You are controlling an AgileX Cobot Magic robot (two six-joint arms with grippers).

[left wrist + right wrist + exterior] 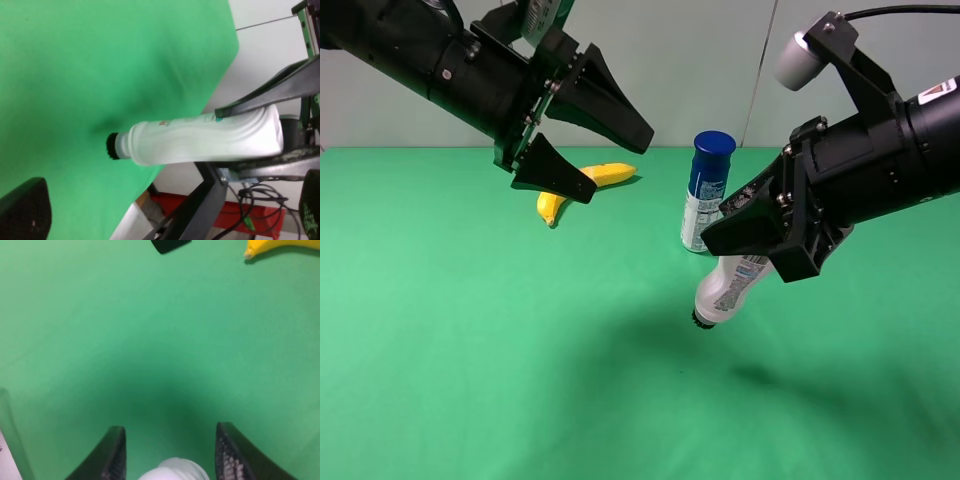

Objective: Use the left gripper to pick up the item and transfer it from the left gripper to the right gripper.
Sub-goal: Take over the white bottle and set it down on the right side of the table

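The white squeeze bottle (725, 290) hangs in the air over the green table, black cap pointing down and to the left. My right gripper (715, 222) is shut on its upper body. In the right wrist view the bottle (175, 471) sits between the right gripper's (171, 432) two fingers. My left gripper (618, 162) is open and empty, raised at the upper left, apart from the bottle. The left wrist view shows the bottle (200, 140) lying crosswise, clamped at its far end by the right gripper's black fingers (270, 97).
A blue-capped spray can (708, 190) stands upright just behind the bottle. A yellow banana (615, 173) lies on the green table (470, 350) under the left gripper, and its tip shows in the right wrist view (280, 247). The table edge and a frame below show in the left wrist view.
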